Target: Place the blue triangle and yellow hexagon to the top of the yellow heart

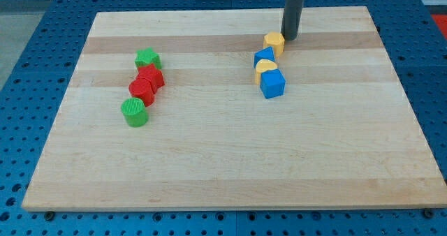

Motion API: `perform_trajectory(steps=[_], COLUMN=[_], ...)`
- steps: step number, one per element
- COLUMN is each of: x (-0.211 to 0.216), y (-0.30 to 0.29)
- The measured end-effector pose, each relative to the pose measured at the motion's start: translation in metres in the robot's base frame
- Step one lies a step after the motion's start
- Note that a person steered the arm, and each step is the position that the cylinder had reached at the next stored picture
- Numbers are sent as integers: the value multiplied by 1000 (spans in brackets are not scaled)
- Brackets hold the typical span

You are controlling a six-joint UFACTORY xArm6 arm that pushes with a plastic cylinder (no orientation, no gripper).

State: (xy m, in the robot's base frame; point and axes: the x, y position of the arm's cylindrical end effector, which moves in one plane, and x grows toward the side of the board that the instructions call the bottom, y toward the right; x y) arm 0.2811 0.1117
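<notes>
The yellow hexagon (274, 42) lies near the view's top, right of centre. Just below it sits the blue triangle (264, 56), then the yellow heart (265, 68), then a blue cube (273, 83), forming a short column. The blocks in this column touch or nearly touch. My tip (290, 38) stands just right of the yellow hexagon, touching or almost touching its right side.
On the view's left a second column holds a green star-like block (147, 57), a red star-like block (150, 76), a red round block (142, 91) and a green cylinder (134, 112). The wooden board (223, 159) rests on a blue perforated table.
</notes>
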Motion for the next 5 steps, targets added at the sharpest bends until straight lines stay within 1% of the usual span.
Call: perform_trajectory(steps=[2, 5], x=[21, 15], y=[-17, -12])
